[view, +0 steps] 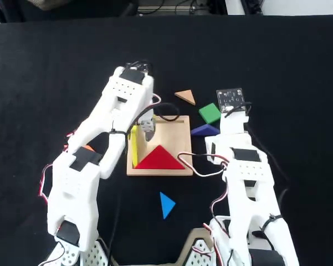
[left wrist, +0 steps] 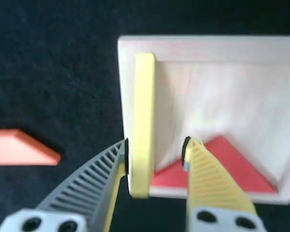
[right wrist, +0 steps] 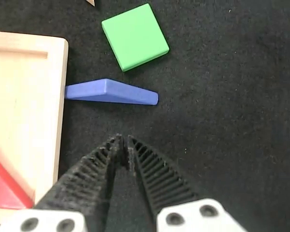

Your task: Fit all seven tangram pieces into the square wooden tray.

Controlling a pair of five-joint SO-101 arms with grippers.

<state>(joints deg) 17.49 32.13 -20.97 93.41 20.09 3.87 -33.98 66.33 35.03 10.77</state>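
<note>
The square wooden tray lies mid-table with a red triangle flat in its near part. A yellow piece stands on edge along the tray's left wall. My left gripper is open over that wall, its grey finger touching the yellow piece. My right gripper is shut and empty, just right of the tray, near the dark blue piece that touches the tray's outer side. Beyond it lies a green square.
A tan triangle lies behind the tray. In front of it on the black cloth is a light blue triangle. An orange piece lies left of the tray, partly under the left arm.
</note>
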